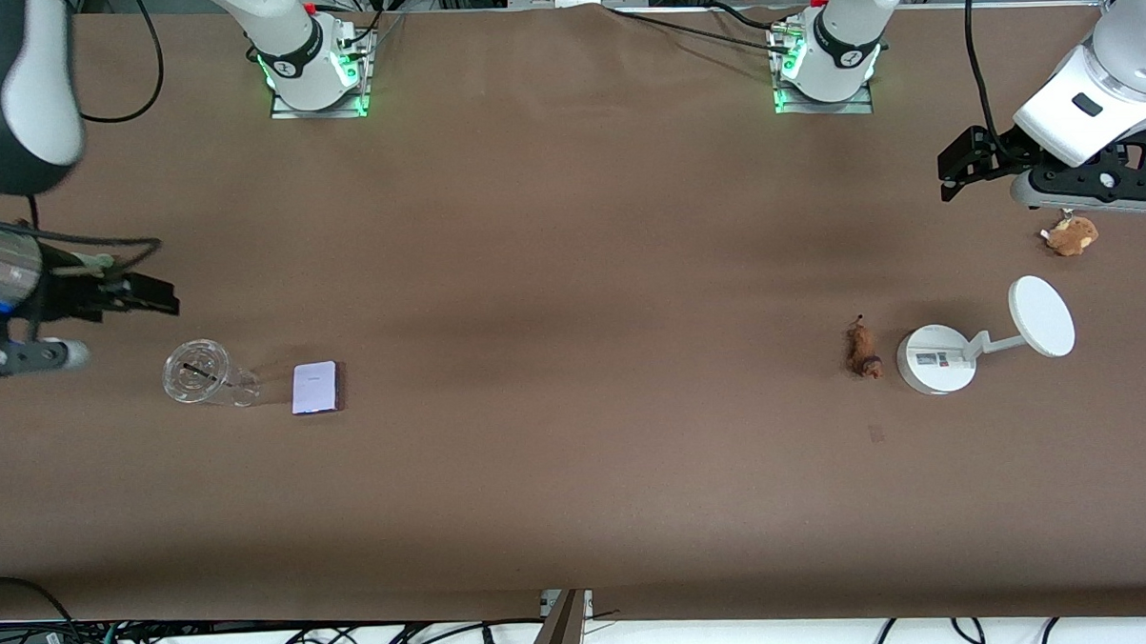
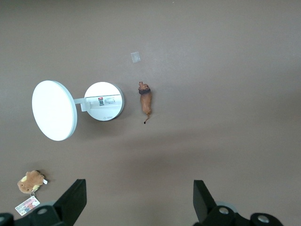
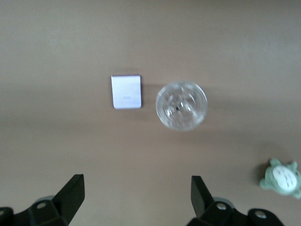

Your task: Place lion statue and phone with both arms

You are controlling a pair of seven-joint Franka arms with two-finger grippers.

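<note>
The lion statue (image 1: pixel 863 350) is a small reddish-brown figurine lying on the brown table toward the left arm's end, beside a white stand; it also shows in the left wrist view (image 2: pixel 146 100). The phone (image 1: pixel 315 387) is a pale lavender slab lying flat toward the right arm's end, also in the right wrist view (image 3: pixel 126 91). My left gripper (image 1: pixel 1093 194) (image 2: pixel 138 183) is open and empty, up over the table by a tan plush toy. My right gripper (image 1: pixel 17 359) (image 3: pixel 136 178) is open and empty, up over the table's right-arm end.
A white round-based stand (image 1: pixel 936 359) (image 2: pixel 104 100) with a disc arm is beside the lion. A tan plush toy (image 1: pixel 1070 236) (image 2: pixel 31 181) lies under the left hand. A clear glass (image 1: pixel 198 373) (image 3: pixel 181 105) stands beside the phone. A grey-green plush (image 3: pixel 282 176) lies near it.
</note>
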